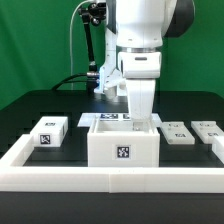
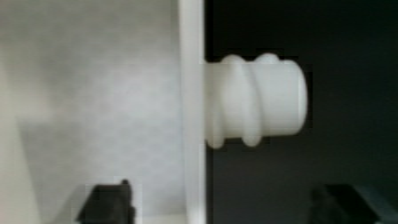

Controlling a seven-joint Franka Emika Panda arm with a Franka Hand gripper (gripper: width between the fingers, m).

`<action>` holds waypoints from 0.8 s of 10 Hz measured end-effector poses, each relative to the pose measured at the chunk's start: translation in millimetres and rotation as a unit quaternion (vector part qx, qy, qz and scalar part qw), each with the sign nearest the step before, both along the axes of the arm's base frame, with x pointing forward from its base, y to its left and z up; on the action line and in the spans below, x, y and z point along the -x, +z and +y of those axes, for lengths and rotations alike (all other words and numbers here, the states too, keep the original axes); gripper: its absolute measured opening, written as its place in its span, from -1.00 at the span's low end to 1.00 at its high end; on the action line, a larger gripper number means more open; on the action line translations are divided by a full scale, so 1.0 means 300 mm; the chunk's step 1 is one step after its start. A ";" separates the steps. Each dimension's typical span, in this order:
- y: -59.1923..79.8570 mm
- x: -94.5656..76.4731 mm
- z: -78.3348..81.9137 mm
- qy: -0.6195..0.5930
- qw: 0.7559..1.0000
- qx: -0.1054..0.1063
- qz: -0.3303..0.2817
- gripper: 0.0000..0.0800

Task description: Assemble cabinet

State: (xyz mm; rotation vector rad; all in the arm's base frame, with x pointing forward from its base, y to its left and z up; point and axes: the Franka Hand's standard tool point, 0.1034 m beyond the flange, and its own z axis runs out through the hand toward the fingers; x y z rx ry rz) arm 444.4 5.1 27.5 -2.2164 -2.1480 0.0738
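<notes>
A white Franka arm (image 1: 140, 40) reaches down into the open top of the cabinet body (image 1: 122, 145), which stands at the centre of the black table (image 1: 30, 105), just behind the low white border rail (image 1: 110, 180) along the front edge. The body's front wall shows one square tag and hides the fingertips in the exterior view.

Only the wrist view shows the gripper's fingertips. Its two dark fingers (image 2: 111, 203) stand wide apart and grip nothing. The edge of a white panel (image 2: 89, 100) lies in the gap between them, and I cannot tell whether either finger touches it. A ridged white knob (image 2: 258, 100) sticks out from that panel against the dark background. It is blurred, so its base cannot be made out clearly.

To the exterior view's left of the body, a smaller white block (image 1: 50, 132) with a tag on its face sits apart from it. To the exterior view's right lie two flatter tagged pieces (image 1: 178, 133), the farther one (image 1: 208, 129) near the frame's edge, with the rail at that side in front of them.

Behind the body, part of the marker board (image 1: 108, 117) peeks out, with most of it covered by the box and the arm. The arm's upper links are cut off at the top of the frame.
</notes>
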 end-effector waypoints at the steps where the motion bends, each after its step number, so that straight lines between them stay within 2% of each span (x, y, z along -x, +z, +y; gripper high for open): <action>1: 0.000 0.000 -0.001 0.000 1.000 0.000 0.000 -0.48; 2: 0.000 0.000 -0.001 0.000 1.000 0.000 0.000 -0.48; 3: 0.000 0.000 -0.001 0.000 1.000 0.000 0.000 -0.80; 4: 0.002 -0.003 -0.002 -0.001 1.000 0.000 -0.002 -0.91; 8: 0.002 -0.003 -0.002 -0.001 1.000 0.000 -0.002 -0.91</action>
